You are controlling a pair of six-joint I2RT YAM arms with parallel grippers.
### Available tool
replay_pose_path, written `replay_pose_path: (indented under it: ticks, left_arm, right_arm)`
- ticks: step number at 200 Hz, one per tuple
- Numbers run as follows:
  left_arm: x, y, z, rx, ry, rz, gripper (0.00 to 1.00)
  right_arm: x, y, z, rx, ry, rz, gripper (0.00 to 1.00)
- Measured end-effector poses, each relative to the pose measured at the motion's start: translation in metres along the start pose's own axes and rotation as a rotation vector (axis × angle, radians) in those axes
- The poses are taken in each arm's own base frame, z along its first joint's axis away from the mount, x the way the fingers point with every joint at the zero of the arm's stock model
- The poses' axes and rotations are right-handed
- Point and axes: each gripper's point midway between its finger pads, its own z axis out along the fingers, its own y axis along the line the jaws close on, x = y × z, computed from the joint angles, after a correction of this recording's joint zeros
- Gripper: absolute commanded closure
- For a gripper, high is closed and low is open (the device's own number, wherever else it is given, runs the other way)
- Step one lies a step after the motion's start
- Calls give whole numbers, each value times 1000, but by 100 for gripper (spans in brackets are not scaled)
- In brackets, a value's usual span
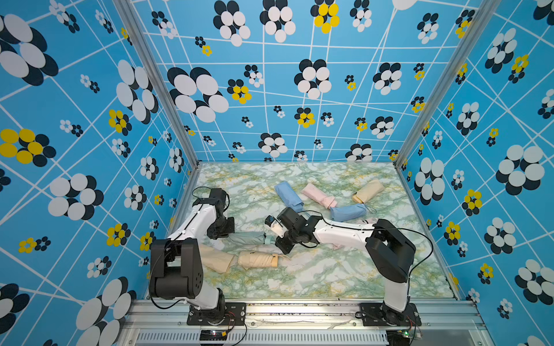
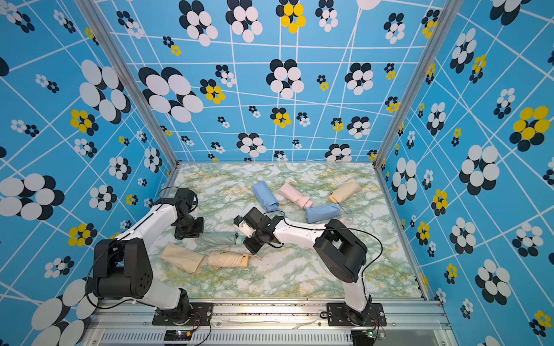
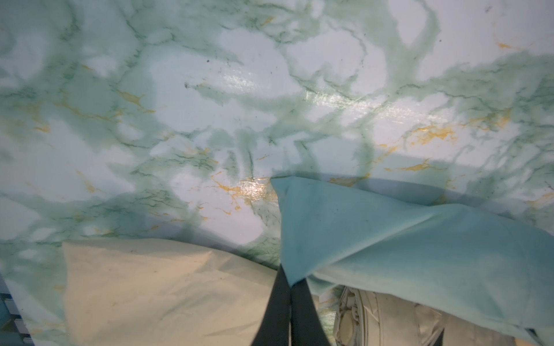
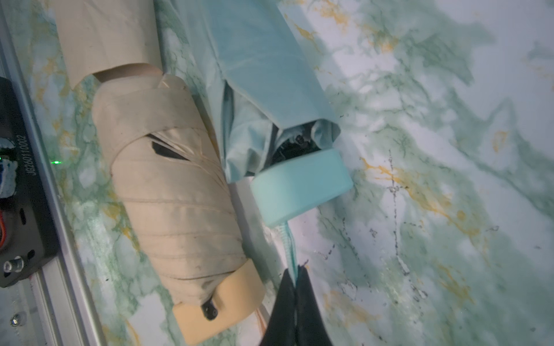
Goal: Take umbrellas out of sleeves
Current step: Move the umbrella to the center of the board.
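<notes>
A mint umbrella (image 4: 254, 140) lies partly inside its mint sleeve (image 4: 263, 60), its round mint handle (image 4: 299, 185) sticking out. My right gripper (image 4: 295, 271) is shut on the handle's wrist cord (image 4: 287, 242). The left gripper (image 3: 289, 281) is shut on a corner of the mint sleeve (image 3: 389, 239) at the far end. In both top views the pair (image 2: 218, 238) lies between the grippers (image 1: 248, 238). A bare beige umbrella (image 1: 257, 259) lies just in front, next to its empty beige sleeve (image 1: 217, 257).
Further back lie several sleeved umbrellas: blue (image 1: 289, 196), pink (image 1: 317, 194), beige (image 1: 368, 190) and another blue (image 1: 349, 212). A bit of pink (image 1: 370, 221) shows behind the right arm. Patterned walls close in the marble table (image 1: 329, 278) on three sides.
</notes>
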Motion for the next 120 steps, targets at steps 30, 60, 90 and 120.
replay_pose_path:
  ticks: [30, 60, 90, 120]
  left_arm:
    - [1, 1, -4, -8, -22, -12, 100]
    - [0, 4, -7, -29, -44, -20, 100]
    - [-3, 10, -8, -59, -62, -31, 100]
    - [-5, 14, -8, -83, -71, -37, 100]
  right_arm:
    - [1, 0, 1, 1, 1, -1, 100]
    - [1, 0, 0, 1, 1, 0, 100]
    - [1, 0, 0, 2, 1, -1, 100]
    - [1, -3, 0, 16, 0, -1, 100]
